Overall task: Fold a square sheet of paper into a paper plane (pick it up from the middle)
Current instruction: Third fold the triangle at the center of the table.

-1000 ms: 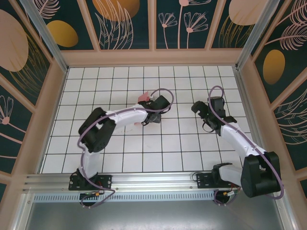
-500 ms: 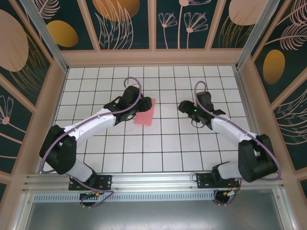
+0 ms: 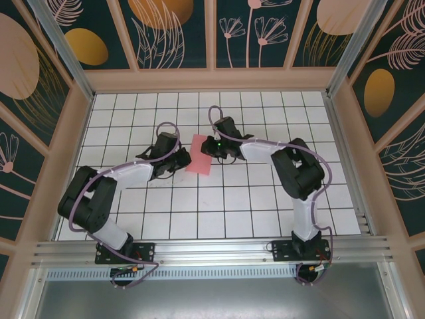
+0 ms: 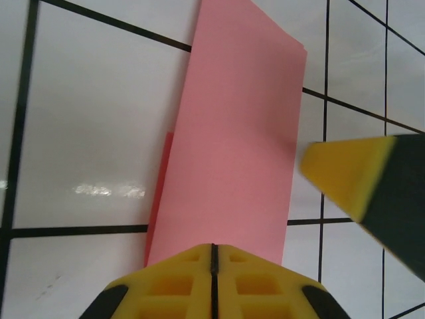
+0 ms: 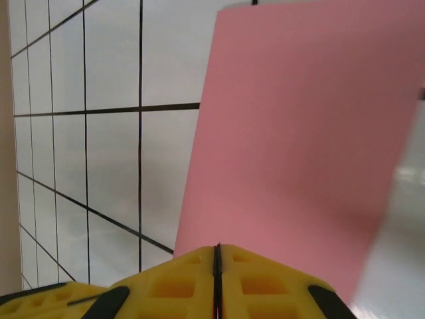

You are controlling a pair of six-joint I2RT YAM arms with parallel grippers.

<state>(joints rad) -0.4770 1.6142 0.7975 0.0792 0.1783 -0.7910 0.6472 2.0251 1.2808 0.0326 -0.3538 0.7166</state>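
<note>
Pink paper (image 3: 201, 155), thin and limp, lies folded on the counter (image 3: 252, 199), likely best pinched mid-edge, left fingers (image 4: 172, 286) and right fingers (image 5: 179, 286) closed tip-to-tip at its edges.

you're looking at a white table (image 3: 219, 199) that is showing a black grid inside a wooden rim. the pink-red paper (image 3: 201, 154) is lying flat on it as a folded rectangle, with a darker under-layer peeking out along one long edge.

A white grid-tiled table (image 3: 219, 206) sits inside wood-framed walls (image 3: 176, 33) painted with dark botanical panels
</note>
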